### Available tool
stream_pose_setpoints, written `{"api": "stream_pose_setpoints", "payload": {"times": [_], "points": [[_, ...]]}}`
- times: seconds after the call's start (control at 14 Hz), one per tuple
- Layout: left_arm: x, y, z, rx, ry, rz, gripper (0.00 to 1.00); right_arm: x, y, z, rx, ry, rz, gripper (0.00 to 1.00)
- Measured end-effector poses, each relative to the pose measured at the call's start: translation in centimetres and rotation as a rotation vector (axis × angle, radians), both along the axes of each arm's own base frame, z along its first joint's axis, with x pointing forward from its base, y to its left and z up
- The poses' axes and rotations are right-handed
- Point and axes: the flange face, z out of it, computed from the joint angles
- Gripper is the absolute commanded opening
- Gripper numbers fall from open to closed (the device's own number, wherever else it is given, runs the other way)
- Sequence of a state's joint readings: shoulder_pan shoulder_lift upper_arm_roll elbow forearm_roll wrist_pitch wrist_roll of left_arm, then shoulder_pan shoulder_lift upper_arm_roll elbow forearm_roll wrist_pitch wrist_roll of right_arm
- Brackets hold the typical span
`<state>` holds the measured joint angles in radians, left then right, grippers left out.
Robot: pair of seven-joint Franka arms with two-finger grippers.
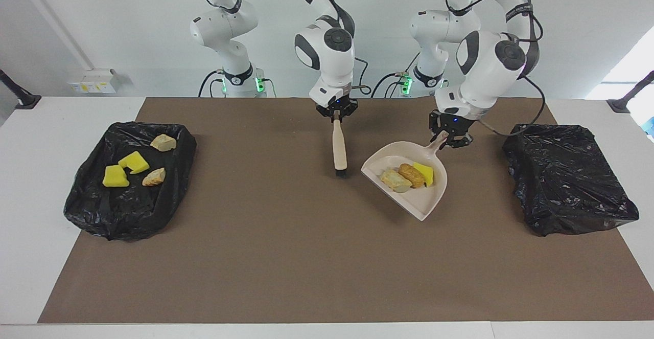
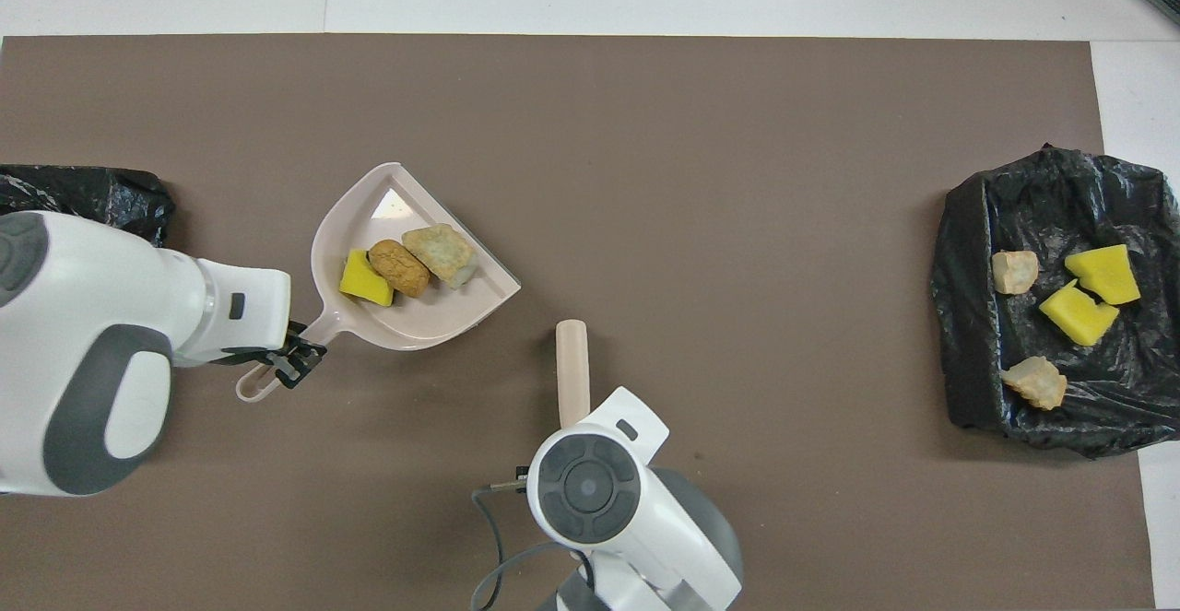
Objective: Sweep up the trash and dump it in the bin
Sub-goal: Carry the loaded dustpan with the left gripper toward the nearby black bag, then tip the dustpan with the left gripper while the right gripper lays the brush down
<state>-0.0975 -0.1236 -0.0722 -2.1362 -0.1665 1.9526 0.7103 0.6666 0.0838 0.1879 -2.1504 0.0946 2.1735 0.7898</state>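
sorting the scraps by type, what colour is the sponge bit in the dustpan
Bright yellow sponge bit, at the handle end of the beige dustpan; clearest in the overhead view.

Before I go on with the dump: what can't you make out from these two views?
- Right hand on the brush: hidden under its own arm in the overhead view.
- Bin at the left arm's end: half covered by that arm overhead; in the facing view the black liner hides its inside.
- Brush bristles: barely showing in the facing view, unseen overhead.
- Dustpan: height above the mat unclear.

Three scraps (image 1: pixel 407 176) lie in the dustpan (image 1: pixel 429 201), beside the brush (image 1: pixel 339 151) at mid-table. Four more scraps (image 1: pixel 134 166) lie in the bin (image 1: pixel 92 211) at the right arm's end; another bin (image 1: pixel 567 185) sits at the left arm's end.
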Motion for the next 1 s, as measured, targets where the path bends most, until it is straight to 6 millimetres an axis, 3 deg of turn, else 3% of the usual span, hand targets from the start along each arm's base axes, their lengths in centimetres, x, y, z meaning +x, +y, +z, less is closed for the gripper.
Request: {"api": "stream_pose_setpoints", "payload": {"times": [0.21,0.29,0.36,0.71,1.0], "points": [[0.7,6.0,3.6,-0.004,0.029,0.104,0.0,-2.6,1.4,-1.3,-0.021,0.007,0.003,0.0],[0.9,8.1,4.4,-0.005,0.031,0.141,0.0,-2.8,1.5,-1.3,-0.022,0.007,0.007,0.23],[1.0,10.0,4.9,-0.006,0.032,0.176,0.0,-2.9,1.5,-1.4,-0.023,0.008,0.008,0.99],[0.5,20.7,6.1,0.033,0.004,0.323,0.0,-2.3,1.4,-0.7,-0.028,0.012,-0.001,1.0],[0.4,28.4,7.3,0.102,-0.052,0.263,0.0,1.1,0.1,4.2,-0.04,0.022,-0.032,1.0]]}}
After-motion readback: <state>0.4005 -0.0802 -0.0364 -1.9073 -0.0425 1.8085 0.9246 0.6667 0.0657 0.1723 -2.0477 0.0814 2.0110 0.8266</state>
